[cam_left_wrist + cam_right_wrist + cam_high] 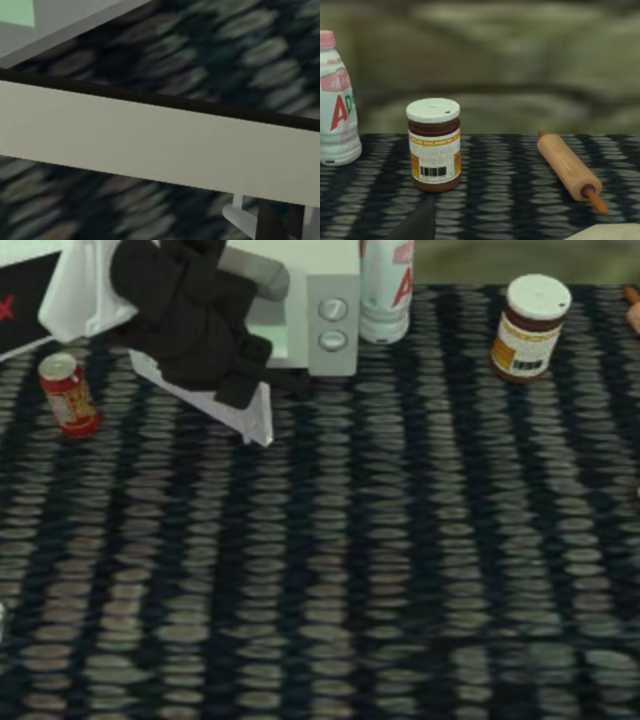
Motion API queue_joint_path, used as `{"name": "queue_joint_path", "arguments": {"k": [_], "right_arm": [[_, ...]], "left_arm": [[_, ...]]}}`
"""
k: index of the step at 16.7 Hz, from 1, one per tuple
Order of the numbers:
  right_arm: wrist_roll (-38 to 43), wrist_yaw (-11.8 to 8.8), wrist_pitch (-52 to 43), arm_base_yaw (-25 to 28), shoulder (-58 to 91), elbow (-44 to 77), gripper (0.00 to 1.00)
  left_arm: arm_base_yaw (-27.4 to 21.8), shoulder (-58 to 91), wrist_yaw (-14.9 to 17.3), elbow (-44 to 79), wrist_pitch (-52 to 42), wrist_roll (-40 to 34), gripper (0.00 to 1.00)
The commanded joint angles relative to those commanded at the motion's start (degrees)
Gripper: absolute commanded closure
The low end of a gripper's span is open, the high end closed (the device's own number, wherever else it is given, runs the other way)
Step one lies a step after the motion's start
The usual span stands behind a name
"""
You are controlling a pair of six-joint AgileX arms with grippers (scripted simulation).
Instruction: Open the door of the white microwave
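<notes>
So the one white microwave (300,310) sits at 11 o'clock on the table (400,560), its door (215,405) swung open under the left gripper (235,375), jaws' state can't tell, plus one jar (528,327).

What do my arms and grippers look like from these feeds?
The left arm looks matte black and blocky in the top view, with a grey cylindrical segment near the microwave. No cables are visible, but a red marking is. The left wrist view shows a dark finger edge. Of the right arm, only a dark finger tip shows.
</notes>
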Motion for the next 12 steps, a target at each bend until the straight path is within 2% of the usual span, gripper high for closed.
{"name": "queue_joint_path", "arguments": {"k": [3, 8, 12], "right_arm": [[0.0, 0.0, 0.0, 0.0, 0.0, 0.0, 0.0], [0.0, 0.0, 0.0, 0.0, 0.0, 0.0, 0.0], [0.0, 0.0, 0.0, 0.0, 0.0, 0.0, 0.0]], "left_arm": [[0.7, -0.9, 1.0, -0.9, 0.1, 1.9, 1.0], [3.1, -3.5, 4.4, -4.2, 0.1, 8.4, 1.0], [3.3, -3.9, 4.7, -4.3, 0.2, 8.9, 1.0]]}}
